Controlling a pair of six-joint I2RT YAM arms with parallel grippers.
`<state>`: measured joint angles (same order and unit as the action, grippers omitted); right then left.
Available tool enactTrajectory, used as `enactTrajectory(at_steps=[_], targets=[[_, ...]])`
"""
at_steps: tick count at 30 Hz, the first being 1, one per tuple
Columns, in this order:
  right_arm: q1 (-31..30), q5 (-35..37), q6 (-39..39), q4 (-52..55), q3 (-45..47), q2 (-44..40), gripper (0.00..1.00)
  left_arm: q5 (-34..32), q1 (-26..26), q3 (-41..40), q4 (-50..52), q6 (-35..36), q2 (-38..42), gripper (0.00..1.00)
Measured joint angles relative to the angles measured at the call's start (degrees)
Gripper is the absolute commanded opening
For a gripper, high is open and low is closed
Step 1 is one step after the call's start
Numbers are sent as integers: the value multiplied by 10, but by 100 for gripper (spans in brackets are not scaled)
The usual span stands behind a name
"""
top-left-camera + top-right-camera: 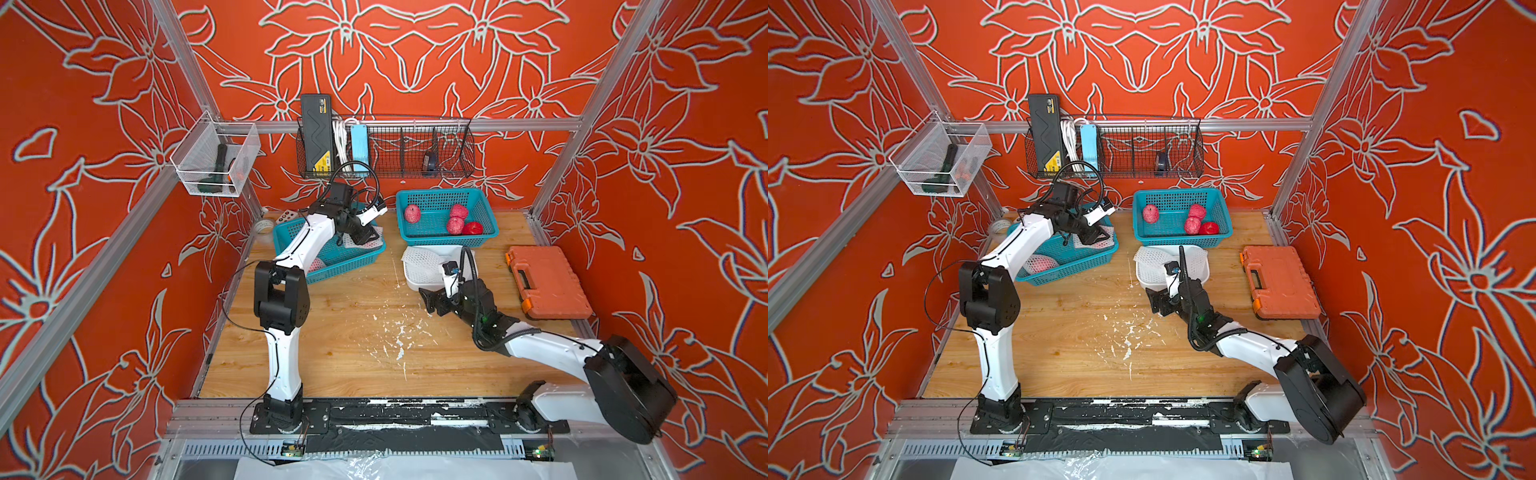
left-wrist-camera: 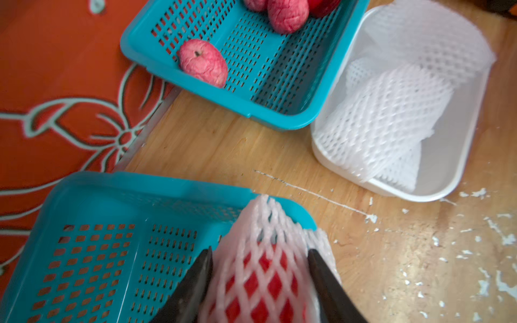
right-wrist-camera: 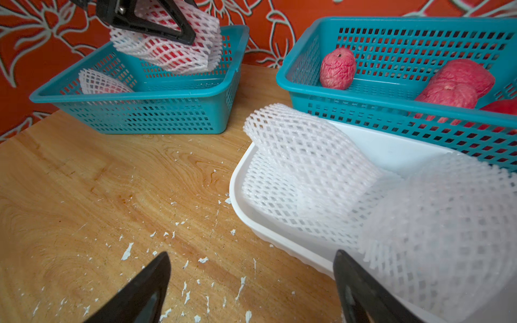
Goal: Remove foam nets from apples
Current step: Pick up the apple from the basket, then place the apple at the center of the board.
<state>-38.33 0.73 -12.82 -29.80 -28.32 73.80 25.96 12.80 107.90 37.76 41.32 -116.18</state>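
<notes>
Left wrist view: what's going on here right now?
The left pincer grips a netted apple above the left teal basket, where another netted apple lies. The right pincer hangs open and empty over the table beside the white tray, which holds removed foam nets. Four bare apples sit in the right teal basket.

Your counter (image 3: 84, 173) is varnished wood with a clear grain, its sheen flecked with rough white chips. The teal baskets (image 3: 167, 114) are smooth perforated plastic. The white tray (image 3: 391, 151) is smooth plastic too, faintly glossy. Each foam net (image 3: 307, 167) looks soft, matt and spongy. The bare apples (image 3: 337, 70) have wrinkled, dull pink skin, but one red apple (image 1: 473, 228) shines. The toolbox (image 1: 548, 282) is matt orange plastic, and the wall rack (image 1: 415, 145) is black wire.
</notes>
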Motion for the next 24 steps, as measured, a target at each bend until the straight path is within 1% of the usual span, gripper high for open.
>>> enactTrajectory(at_steps=[3,6,8,12,14,20,24], targets=[[0,18,0,1,3,-23,91,-20,50,-44,-21,-31,37,42],[0,35,-1,3,13,-50,91,-47,100,-106,-45,-65,72,42],[0,45,-2,4,21,-67,92,-61,124,-148,-53,-91,93,43],[0,59,-2,11,34,-95,92,-84,137,-229,-94,-160,137,43],[0,69,-1,12,38,-106,92,-89,144,-288,-132,-201,173,43],[0,87,-1,12,43,-124,92,-109,216,-452,-220,-322,266,43],[0,93,0,12,47,-124,92,-134,224,-516,-236,-370,285,44]])
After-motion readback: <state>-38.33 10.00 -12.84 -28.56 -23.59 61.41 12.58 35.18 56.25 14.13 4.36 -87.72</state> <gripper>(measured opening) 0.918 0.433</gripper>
